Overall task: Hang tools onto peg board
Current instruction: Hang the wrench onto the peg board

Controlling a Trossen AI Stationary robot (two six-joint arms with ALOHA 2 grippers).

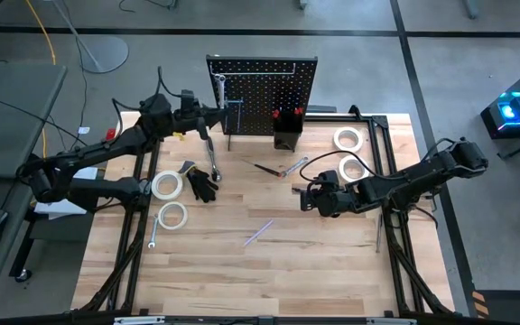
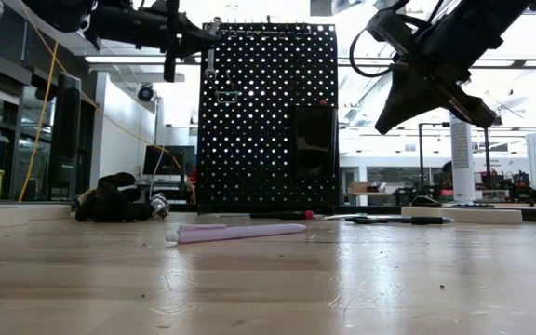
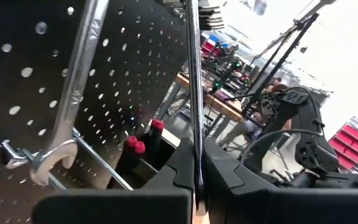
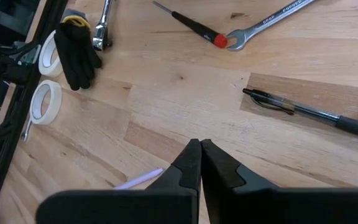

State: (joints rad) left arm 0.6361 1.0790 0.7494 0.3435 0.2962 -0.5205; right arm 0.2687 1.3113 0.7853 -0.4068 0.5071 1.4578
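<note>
The black peg board (image 1: pixel 262 90) stands upright at the table's far edge. A silver wrench (image 3: pixel 67 106) hangs on it from a hook by its ring end, and its small bin (image 1: pixel 287 135) holds red-handled screwdrivers (image 3: pixel 143 144). My left gripper (image 1: pixel 213 115) is level in front of the board's left part, shut on a second wrench (image 3: pixel 194 93), which shows edge-on. My right gripper (image 4: pixel 199 149) hangs shut and empty above mid-table. On the table beyond it lie a screwdriver (image 4: pixel 185 25) and a wrench (image 4: pixel 272 22). My left gripper pinches the wrench's shank (image 3: pixel 196 140) between its two fingers. The fingers come level from the table's left and lie across the shank. The wrench stands about upright, lifted clear of the table and rising past the fingers. The fingers hide its lower end.
White tape rolls lie at the left (image 1: pixel 165 185) (image 1: pixel 172 215) and at the far right (image 1: pixel 348 138) (image 1: pixel 353 168). A black bundle (image 4: pixel 76 46) and a silver tool (image 4: pixel 102 28) lie at the left. A purple pen (image 1: pixel 260 233) and a black pen (image 4: pixel 303 111) lie mid-table.
</note>
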